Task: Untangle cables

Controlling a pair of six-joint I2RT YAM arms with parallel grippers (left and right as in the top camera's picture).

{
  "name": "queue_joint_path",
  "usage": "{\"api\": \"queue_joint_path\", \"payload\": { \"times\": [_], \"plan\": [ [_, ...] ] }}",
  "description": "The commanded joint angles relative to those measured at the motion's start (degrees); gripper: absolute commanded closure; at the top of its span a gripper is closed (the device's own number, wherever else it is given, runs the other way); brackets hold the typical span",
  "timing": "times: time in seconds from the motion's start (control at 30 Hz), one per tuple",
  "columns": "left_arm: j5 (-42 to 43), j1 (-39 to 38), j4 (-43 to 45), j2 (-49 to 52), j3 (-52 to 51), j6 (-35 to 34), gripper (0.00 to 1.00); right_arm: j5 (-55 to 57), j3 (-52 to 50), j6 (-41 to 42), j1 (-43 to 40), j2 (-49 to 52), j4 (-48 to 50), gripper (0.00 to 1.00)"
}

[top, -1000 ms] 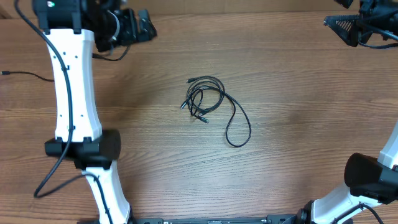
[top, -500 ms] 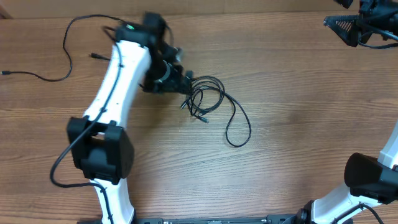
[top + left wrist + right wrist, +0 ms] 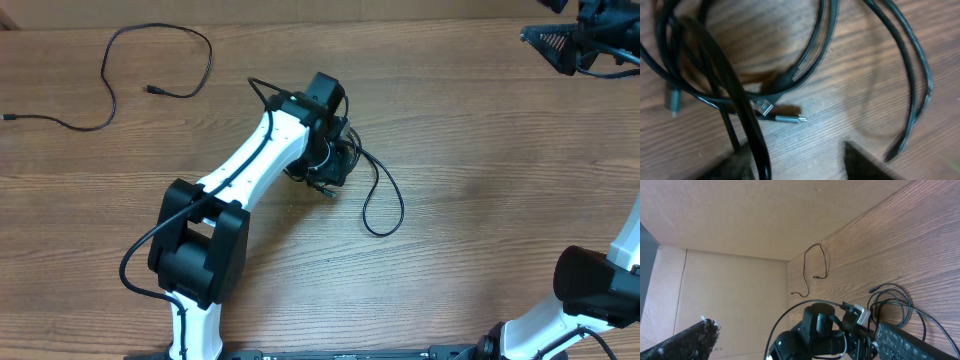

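The cables (image 3: 372,185) are thin black cords in a small tangle at the table's middle, with one long loop (image 3: 384,214) trailing to the right. My left gripper (image 3: 334,168) is down on the tangle's left part and covers it from above. In the left wrist view the strands (image 3: 805,65) cross over one another, and three small plug ends (image 3: 763,106) lie on the wood. The left gripper (image 3: 800,167) has its jaws apart, with one strand (image 3: 756,142) running between them beside the left finger (image 3: 732,165). My right gripper (image 3: 556,30) hangs open at the far right corner, holding nothing.
A separate thin black cable (image 3: 150,60) lies curled at the table's far left, also visible from the right wrist as a cable (image 3: 815,262) by the cardboard wall (image 3: 730,280). The left arm (image 3: 250,170) stretches diagonally across the left half of the table.
The left arm has swung from the far left corner across to the tangle and come down on it. Its jaws have narrowed. The right arm has not moved.
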Motion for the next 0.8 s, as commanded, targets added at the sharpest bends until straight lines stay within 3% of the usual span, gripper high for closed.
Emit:
{"api": "queue_joint_path", "payload": {
  "times": [0.0, 0.07, 0.27, 0.47, 0.63, 0.77],
  "plan": [
    [-6.4, -0.5, 1.1, -0.4, -0.5, -0.9, 0.76, 0.2, 0.4, -0.5, -0.3, -0.3, 0.2, 0.00],
    [-7.2, -0.5, 0.4, -0.4, 0.1, -0.9, 0.96, 0.2, 0.4, -0.5, -0.3, -0.3, 0.2, 0.00],
    [-7.1, -0.5, -9.3, -0.5, 11.0, -1.3, 0.96, 0.2, 0.4, -0.5, -0.3, -0.3, 0.2, 0.00],
    [-6.9, -0.5, -22.0, -2.4, 35.4, -5.7, 0.96, 0.2, 0.4, -0.5, -0.3, -0.3, 0.2, 0.00],
    [-6.9, -0.6, -23.9, -5.4, 52.1, -6.1, 0.96, 0.2, 0.4, -0.5, -0.3, -0.3, 0.2, 0.00],
    [-6.9, -0.6, -22.8, -8.6, 58.8, -7.2, 0.96, 0.2, 0.4, -0.5, -0.3, -0.3, 0.2, 0.00]
  ]
}}
